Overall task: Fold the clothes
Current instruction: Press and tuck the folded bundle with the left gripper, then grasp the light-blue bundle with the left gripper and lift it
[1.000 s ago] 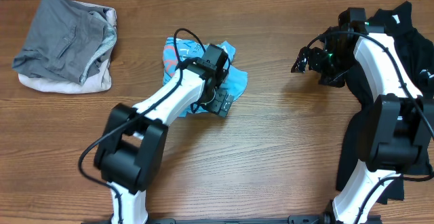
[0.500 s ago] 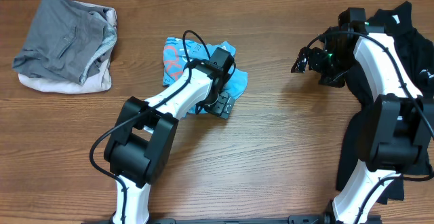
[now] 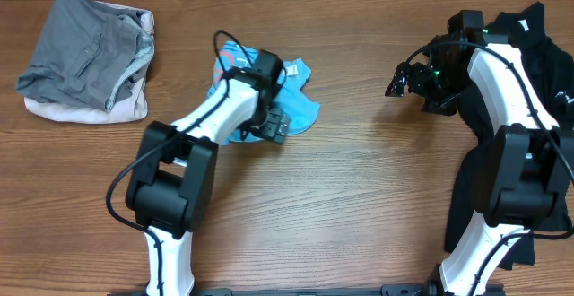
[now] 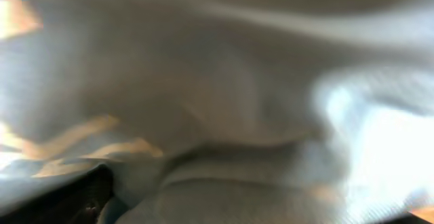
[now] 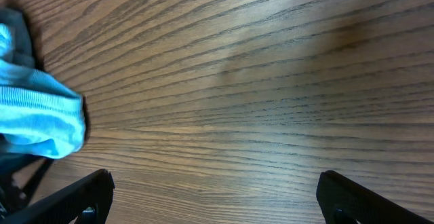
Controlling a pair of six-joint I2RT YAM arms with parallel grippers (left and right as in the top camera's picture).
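The light blue T-shirt (image 3: 300, 108) lies crumpled at the table's middle, with red lettering showing at its left edge. My left gripper (image 3: 273, 127) is down on its front edge and is open on the cloth. The left wrist view is filled with blurred pale blue fabric (image 4: 217, 81), which hides the jaws. My right gripper (image 3: 404, 79) is open and empty over bare wood to the shirt's right. In the right wrist view its fingers (image 5: 217, 197) are spread wide and the shirt's edge (image 5: 41, 115) shows at far left.
A grey and cream pile (image 3: 85, 54) sits at the back left. A black shirt (image 3: 538, 36) lies along the right edge under the right arm. Bare wooden table (image 3: 359, 188) lies between the arms.
My left gripper has moved left and slightly back, and the blue T-shirt has shifted left and bunched with it. The right arm has not moved.
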